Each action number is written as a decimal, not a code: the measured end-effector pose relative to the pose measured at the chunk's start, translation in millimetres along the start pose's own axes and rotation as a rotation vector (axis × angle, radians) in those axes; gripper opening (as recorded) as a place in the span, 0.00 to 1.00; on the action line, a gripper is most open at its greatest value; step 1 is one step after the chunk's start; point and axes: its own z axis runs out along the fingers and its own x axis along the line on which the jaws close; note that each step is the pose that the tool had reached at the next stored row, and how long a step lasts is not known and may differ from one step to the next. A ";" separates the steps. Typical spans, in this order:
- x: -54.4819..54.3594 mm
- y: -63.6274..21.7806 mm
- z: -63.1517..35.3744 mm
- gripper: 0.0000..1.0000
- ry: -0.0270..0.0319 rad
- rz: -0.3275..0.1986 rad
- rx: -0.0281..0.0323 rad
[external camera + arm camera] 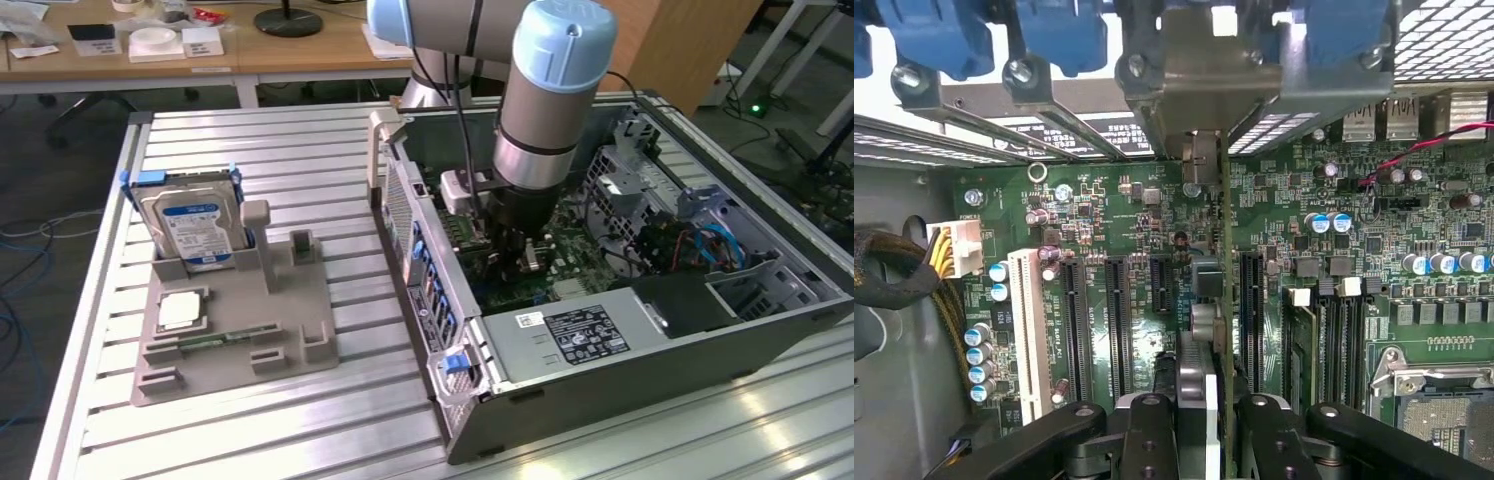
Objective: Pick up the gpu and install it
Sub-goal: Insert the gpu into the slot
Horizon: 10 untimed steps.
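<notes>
In the wrist view the gpu (1223,230) shows edge-on, a thin green card with its silver-grey cooler on one face and its silver end bracket (1204,60) at the case's rear wall. My gripper (1209,440) is shut on the card, with one black finger (1149,435) on each side. The card stands upright over the motherboard (1124,210), between the black expansion slots (1117,330); I cannot tell whether its edge is seated. From the exterior view, the gripper (514,248) reaches down inside the open computer case (454,330), and the arm hides most of the card.
A grey fixture tray (234,360) on the exterior view's left holds a silver hard drive (198,228), a memory stick (220,338) and a processor chip (180,310). Inside the case are the power supply (577,338), blue cables (714,245), a white slot (1026,330) and the processor socket (1439,400).
</notes>
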 end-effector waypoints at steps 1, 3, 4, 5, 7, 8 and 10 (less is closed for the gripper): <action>0.0 0.0 0.0 0.28 0.0000 0.000 -0.0001; 0.0 0.1 0.3 0.28 -0.0004 0.000 -0.0001; 0.0 0.1 0.3 0.28 -0.0004 0.000 -0.0001; 0.0 0.0 0.4 0.28 -0.0005 0.000 -0.0001; 0.0 0.1 0.5 0.28 -0.0006 0.000 -0.0001; 0.0 0.1 0.8 0.28 -0.0006 0.000 -0.0001; 0.1 0.1 1.4 0.28 -0.0002 0.000 -0.0003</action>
